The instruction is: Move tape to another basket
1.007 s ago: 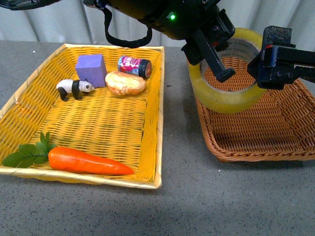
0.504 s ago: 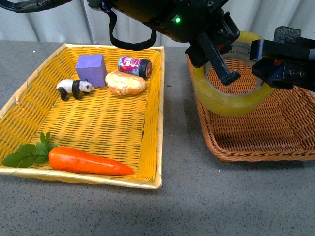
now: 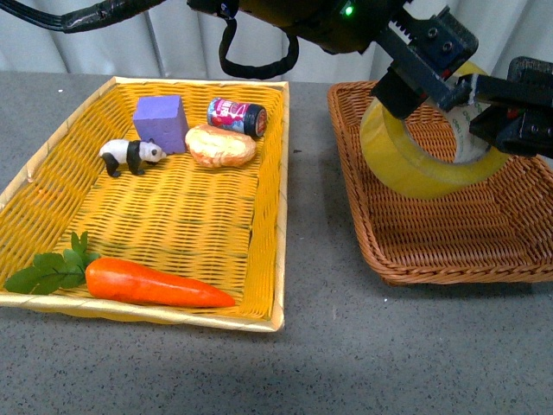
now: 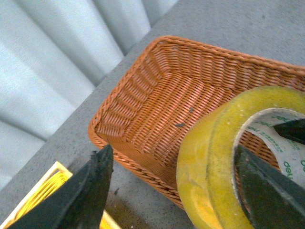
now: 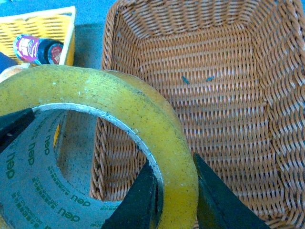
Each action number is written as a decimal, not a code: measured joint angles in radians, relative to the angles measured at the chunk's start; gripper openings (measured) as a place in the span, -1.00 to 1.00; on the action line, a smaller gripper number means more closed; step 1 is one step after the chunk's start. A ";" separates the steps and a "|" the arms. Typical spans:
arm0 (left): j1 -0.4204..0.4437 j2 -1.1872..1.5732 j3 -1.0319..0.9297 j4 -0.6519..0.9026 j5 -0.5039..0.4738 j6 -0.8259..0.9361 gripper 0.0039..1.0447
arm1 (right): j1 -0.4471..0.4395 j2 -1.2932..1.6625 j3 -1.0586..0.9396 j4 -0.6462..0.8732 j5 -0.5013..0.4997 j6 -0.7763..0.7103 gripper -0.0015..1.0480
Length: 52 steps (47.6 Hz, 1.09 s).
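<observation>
Above the grey table, right hand pinches tape over the basket near its rim; left hand splayed.

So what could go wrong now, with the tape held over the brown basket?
The right gripper pinches only the wall of the tape, held tilted above the basket; dropped, it might land on edge and roll. The left gripper is open with one finger apparently inside the core, so pulling away could snag the roll.
</observation>
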 joint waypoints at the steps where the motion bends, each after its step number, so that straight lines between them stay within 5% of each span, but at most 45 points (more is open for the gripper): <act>1: 0.004 0.000 -0.002 0.010 -0.016 -0.028 0.46 | -0.004 0.005 0.006 0.002 0.000 -0.002 -0.70; 9: 0.039 -0.011 -0.038 0.067 -0.131 -0.164 0.90 | -0.029 0.051 0.035 0.005 -0.015 -0.027 -0.70; 18: 0.235 -0.111 -0.142 0.154 -0.286 -0.402 0.88 | -0.118 0.166 0.035 -0.001 0.031 -0.089 -0.70; 44: 0.314 -0.243 -0.447 0.230 -0.400 -0.625 0.88 | -0.153 0.348 0.206 -0.075 0.057 -0.188 -0.70; 52: 0.317 -0.282 -0.471 0.217 -0.433 -0.640 0.88 | -0.155 0.327 0.200 -0.051 0.045 -0.182 -0.14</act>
